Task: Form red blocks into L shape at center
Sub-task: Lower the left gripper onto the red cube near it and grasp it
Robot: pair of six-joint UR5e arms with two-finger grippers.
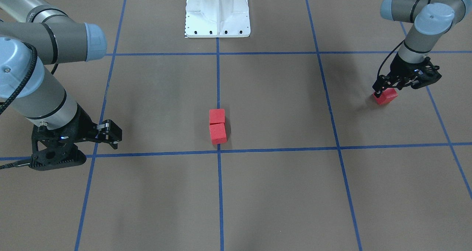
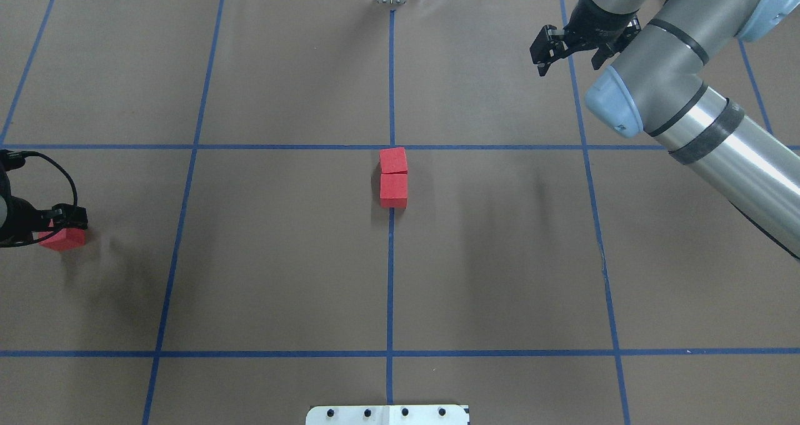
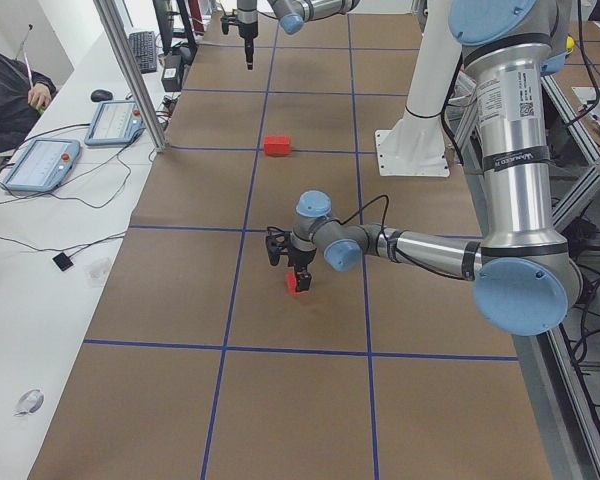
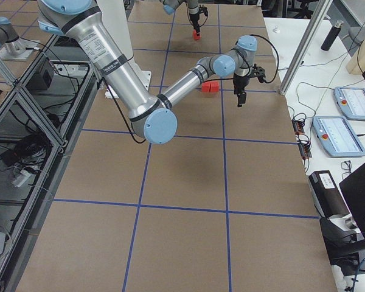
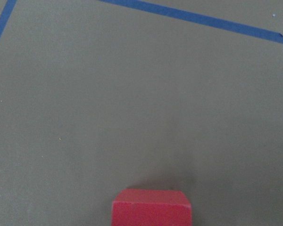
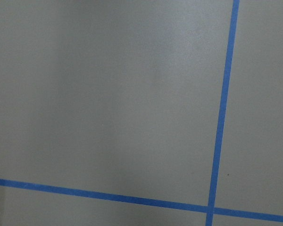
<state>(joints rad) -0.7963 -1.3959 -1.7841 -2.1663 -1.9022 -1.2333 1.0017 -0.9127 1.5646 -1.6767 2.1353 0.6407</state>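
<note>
Two red blocks [image 1: 217,116] [image 1: 218,133] lie touching in a line along the middle blue tape, just on the robot's side of the center crossing [image 1: 219,151]. They also show in the overhead view [image 2: 393,160] [image 2: 394,191], with the crossing [image 2: 391,147] beside them. My left gripper [image 1: 378,92] [image 2: 67,224] is low at the table and open just over the third red block [image 1: 386,96] [image 2: 62,239], which sits turned at an angle; the block shows at the bottom of the left wrist view [image 5: 151,207]. My right gripper [image 1: 113,136] [image 2: 542,57] is open and empty, far from the blocks.
The white robot base plate [image 1: 217,26] stands behind the middle line. The right arm's long links [image 2: 687,100] reach across the robot's right side. The brown surface carries a blue tape grid [image 6: 220,117]. Tablets and cables lie on the side bench [image 3: 40,165].
</note>
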